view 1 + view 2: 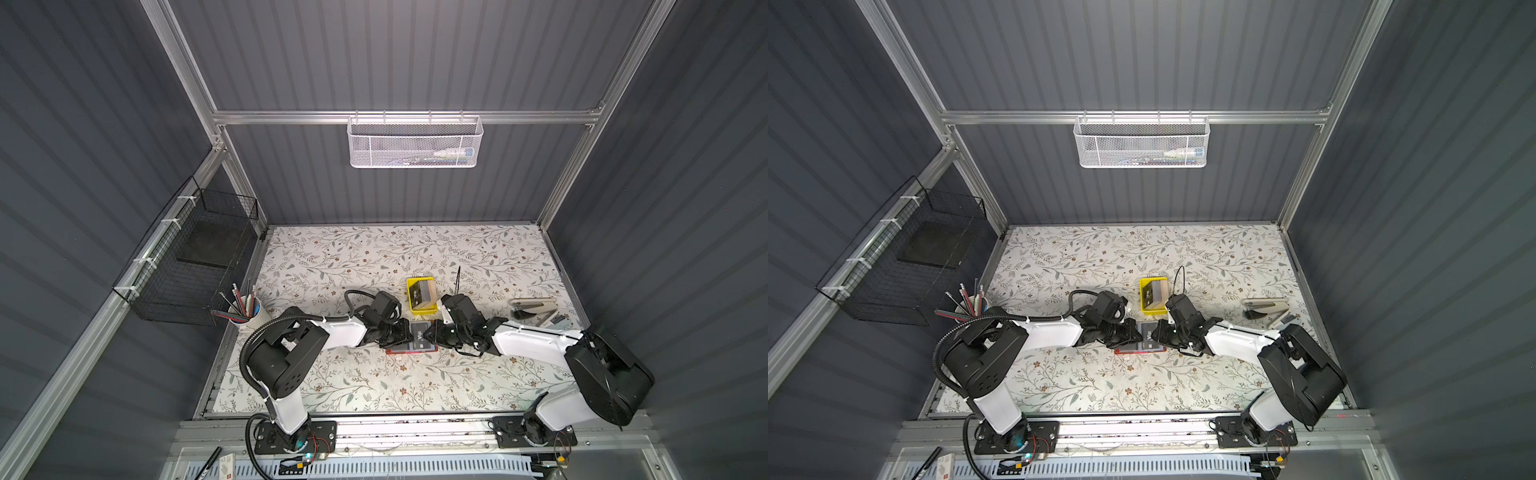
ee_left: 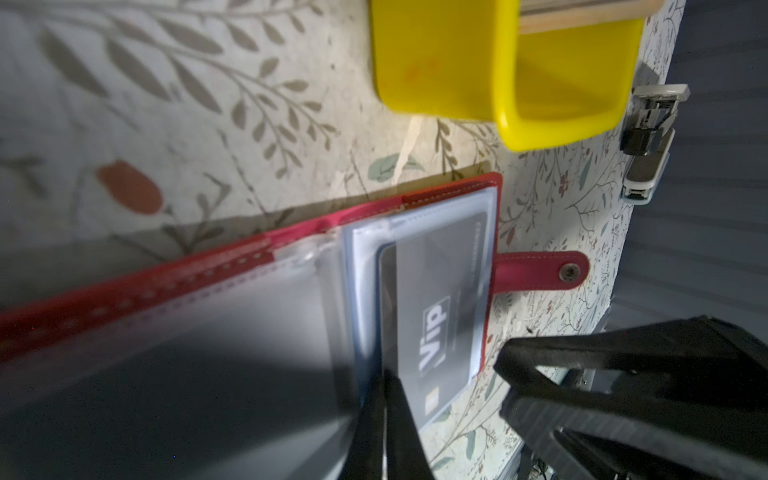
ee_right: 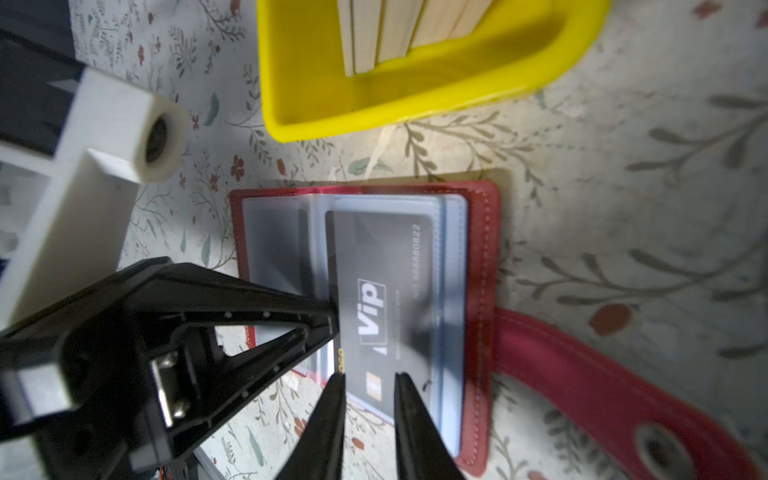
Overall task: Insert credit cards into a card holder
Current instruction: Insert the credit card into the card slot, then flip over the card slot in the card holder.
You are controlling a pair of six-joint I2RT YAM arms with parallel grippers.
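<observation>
Starting at the left arm, you have the left hand (image 2: 385, 399) pinched shut, tips against the long edge of the credit card (image 3: 386, 266), which lies partly inside a clear sleeve (image 3: 453, 249) of the open red card holder (image 3: 482, 266), flat on the worktop (image 1: 374, 257). Just behind it the yellow tray (image 1: 415, 284) holds spare cards (image 1: 424, 293). Your right hand (image 3: 370, 380) hangs over the card's exposed end, fingers (image 3: 332, 415) slightly parted, clasping nothing
</observation>
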